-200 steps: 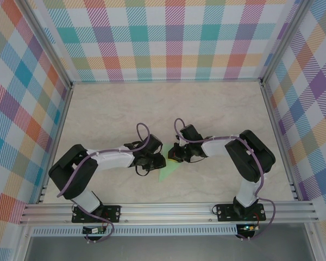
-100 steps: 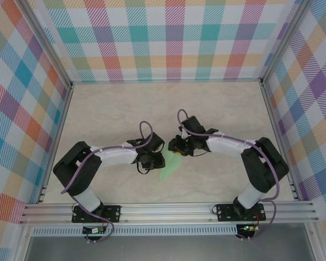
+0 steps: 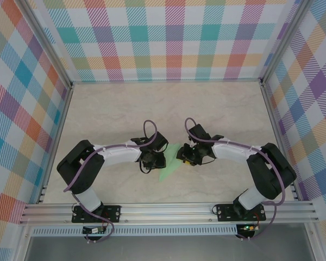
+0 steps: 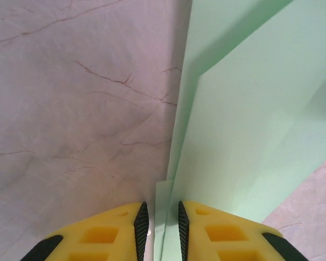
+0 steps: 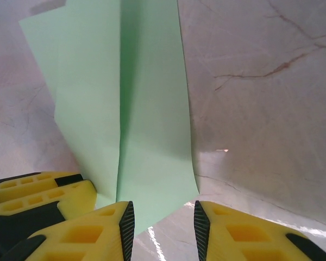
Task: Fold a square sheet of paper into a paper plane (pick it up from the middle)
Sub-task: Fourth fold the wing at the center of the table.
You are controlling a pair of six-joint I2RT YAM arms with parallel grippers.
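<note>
From above, your arms are covering part of the paper plane [image 3: 168, 169] lying between them. Your left gripper [image 4: 160, 209] is straddling its edge, nearly closed, and I can't tell if it's actually pinching. Your right gripper [image 5: 164, 209] is hanging open and empty over its end.

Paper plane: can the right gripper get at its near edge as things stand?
Probably yes: the right gripper stands open with the near edge of the paper plane already at its mouth, and nothing lies between them.
</note>
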